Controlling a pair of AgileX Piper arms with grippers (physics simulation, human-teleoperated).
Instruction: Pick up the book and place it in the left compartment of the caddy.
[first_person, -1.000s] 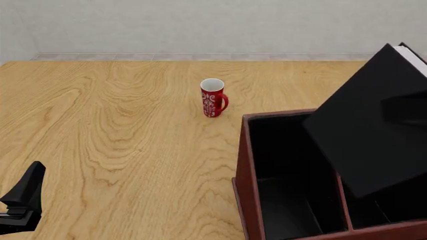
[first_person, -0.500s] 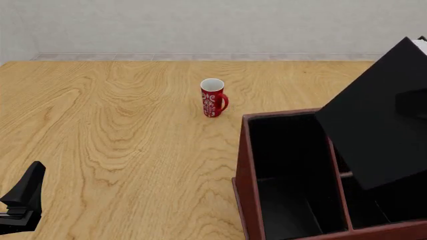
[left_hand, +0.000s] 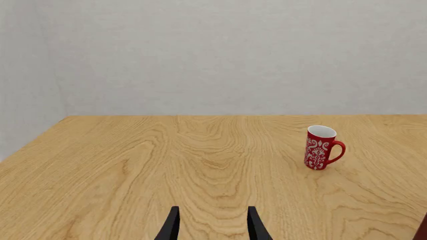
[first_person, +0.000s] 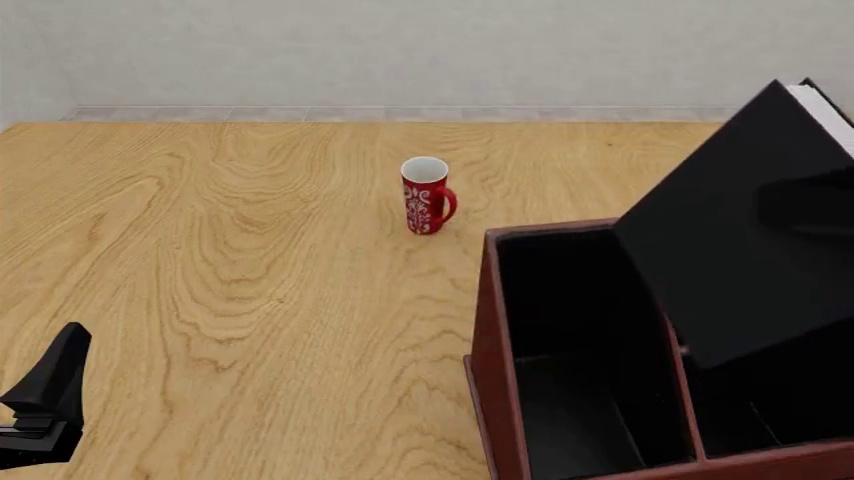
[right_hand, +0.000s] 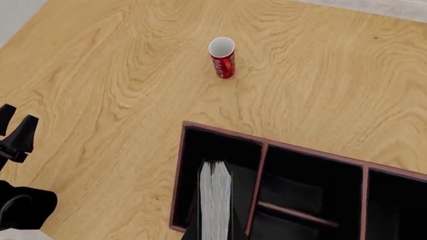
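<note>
Looking along the left gripper (left_hand: 212, 226), its fingers stand parted over bare table (left_hand: 133, 165), the red mug (left_hand: 321, 147) ahead. In the front view, the book (first_person: 727, 250) hangs tilted above the caddy (first_person: 497, 380), clamped by the right gripper (first_person: 807, 205) at the frame's edge. From the right wrist, the book's white pages (right_hand: 215, 200) sit over the left compartment (right_hand: 213, 165).

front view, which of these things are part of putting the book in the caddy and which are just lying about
Part of the job:
- book, tilted, held up over the caddy
- caddy, dark reddish-brown box
- left compartment, the long undivided black-lined one
- right gripper, holding the book

Just lying about:
- red mug, upright on the table
- left gripper, fingers apart, holding nothing
</note>
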